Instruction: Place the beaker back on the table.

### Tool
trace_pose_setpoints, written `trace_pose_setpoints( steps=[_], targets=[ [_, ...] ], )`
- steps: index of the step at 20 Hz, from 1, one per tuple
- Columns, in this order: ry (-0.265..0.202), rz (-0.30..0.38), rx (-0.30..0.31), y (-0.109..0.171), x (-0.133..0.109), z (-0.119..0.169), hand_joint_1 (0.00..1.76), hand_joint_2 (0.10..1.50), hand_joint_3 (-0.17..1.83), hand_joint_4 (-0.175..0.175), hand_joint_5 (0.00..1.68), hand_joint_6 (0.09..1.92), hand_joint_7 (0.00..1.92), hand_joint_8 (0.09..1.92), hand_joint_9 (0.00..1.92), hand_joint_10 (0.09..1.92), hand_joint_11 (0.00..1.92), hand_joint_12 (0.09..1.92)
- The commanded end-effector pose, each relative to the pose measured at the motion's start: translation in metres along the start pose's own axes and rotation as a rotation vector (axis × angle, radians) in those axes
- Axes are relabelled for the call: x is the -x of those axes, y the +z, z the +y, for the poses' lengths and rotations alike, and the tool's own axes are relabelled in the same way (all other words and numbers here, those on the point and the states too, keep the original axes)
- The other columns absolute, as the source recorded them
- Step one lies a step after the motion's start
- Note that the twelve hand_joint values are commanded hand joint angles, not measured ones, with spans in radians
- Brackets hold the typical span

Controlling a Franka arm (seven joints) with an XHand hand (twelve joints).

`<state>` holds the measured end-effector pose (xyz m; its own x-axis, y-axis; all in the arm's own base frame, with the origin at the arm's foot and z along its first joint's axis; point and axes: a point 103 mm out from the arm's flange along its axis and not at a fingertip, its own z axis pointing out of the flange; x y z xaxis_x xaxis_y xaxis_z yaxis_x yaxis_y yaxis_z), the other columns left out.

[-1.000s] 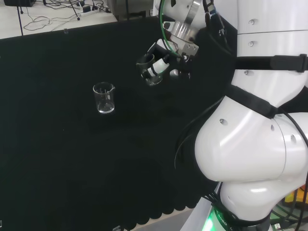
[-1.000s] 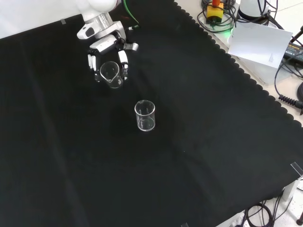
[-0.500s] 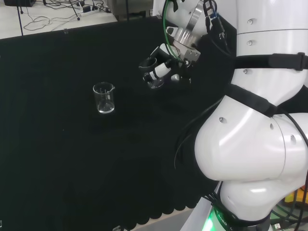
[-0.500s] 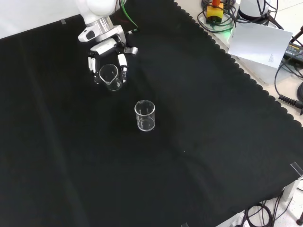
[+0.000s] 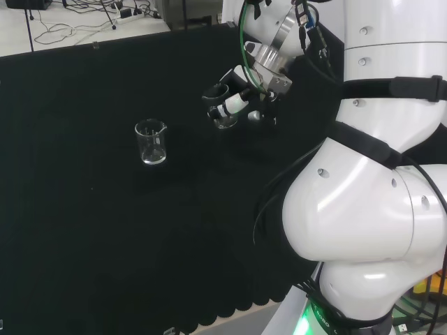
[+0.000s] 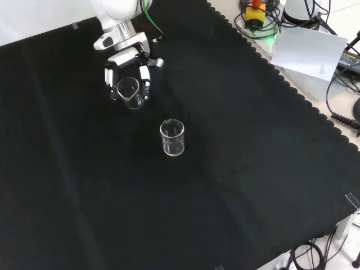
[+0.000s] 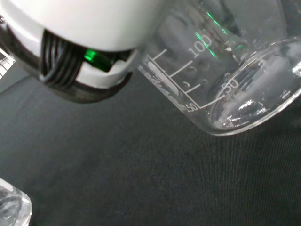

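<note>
Toward the far edge of the black cloth [image 6: 236, 169] in the front view, the hand [image 6: 128, 67] grips a clear glass beaker [image 6: 129, 93], with fingers [image 6: 146, 76] curled down both sides of the vessel. The beaker is tilted, its spouted rim facing the camera in that view. In the head view the hand [image 5: 241, 94] sits just left of the white arm links [image 5: 370, 195], and the held beaker [image 5: 223, 120] shows below the fingers. Whether its base touches the cloth cannot be determined from the front or head view. In the wrist view the beaker [image 7: 225, 80] appears tilted, with printed graduation marks on its wall; its base [image 7: 251, 99] lies close above the cloth [image 7: 141, 174], and contact cannot be confirmed. A blurred white and black part of the hand [image 7: 80, 42] lies just beside the beaker wall.

A second clear beaker [image 6: 172, 138] stands upright on the cloth, near the held beaker and closer to the middle of the cloth in the front view. In the head view this second beaker [image 5: 151, 142] stands apart to the left of the hand. A clear fingertip of the hand shows at a corner of the wrist view.
</note>
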<state>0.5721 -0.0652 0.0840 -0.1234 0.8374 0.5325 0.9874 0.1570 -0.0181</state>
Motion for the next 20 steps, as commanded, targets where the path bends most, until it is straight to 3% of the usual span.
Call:
trace_pose_setpoints(
  steps=[1, 2, 5, 10, 12, 14, 16, 17, 20],
  targets=[
    [0.008, 0.005, 0.004, 0.002, 0.002, -0.001, 1.30, 0.68, 0.58, -0.107, 1.27, 0.62, 1.36, 0.54, 1.56, 0.09, 1.05, 0.91],
    [0.012, 0.009, 0.004, 0.003, 0.004, -0.001, 1.30, 0.64, 0.65, -0.050, 1.27, 0.63, 1.40, 0.51, 1.56, 0.09, 1.05, 0.92],
    [0.024, 0.015, 0.000, 0.005, 0.012, -0.001, 1.30, 0.71, 0.54, -0.149, 1.27, 0.60, 1.33, 0.55, 1.56, 0.09, 1.04, 0.92],
    [0.040, 0.020, 0.017, 0.010, 0.019, -0.004, 1.31, 0.74, 0.50, -0.175, 1.27, 0.60, 1.31, 0.57, 1.55, 0.09, 1.04, 0.92],
    [0.044, 0.024, 0.024, 0.011, 0.021, -0.005, 1.30, 0.65, 0.64, -0.043, 1.28, 0.62, 1.39, 0.50, 1.55, 0.09, 1.04, 0.93],
    [0.045, 0.027, 0.029, 0.011, 0.022, -0.006, 1.29, 0.61, 0.69, 0.034, 1.29, 0.63, 1.41, 0.48, 1.53, 0.09, 1.04, 0.93],
    [0.047, 0.028, 0.028, 0.011, 0.024, -0.006, 1.30, 0.71, 0.53, -0.098, 1.27, 0.62, 1.34, 0.54, 1.51, 0.09, 1.03, 0.93],
    [0.047, 0.028, 0.026, 0.012, 0.024, -0.006, 1.30, 0.75, 0.48, -0.136, 1.26, 0.61, 1.32, 0.56, 1.51, 0.09, 1.03, 0.93],
    [0.052, 0.021, 0.023, 0.013, 0.025, -0.007, 1.30, 0.80, 0.39, -0.172, 1.24, 0.62, 1.29, 0.58, 1.49, 0.09, 1.02, 0.94]
  ],
)
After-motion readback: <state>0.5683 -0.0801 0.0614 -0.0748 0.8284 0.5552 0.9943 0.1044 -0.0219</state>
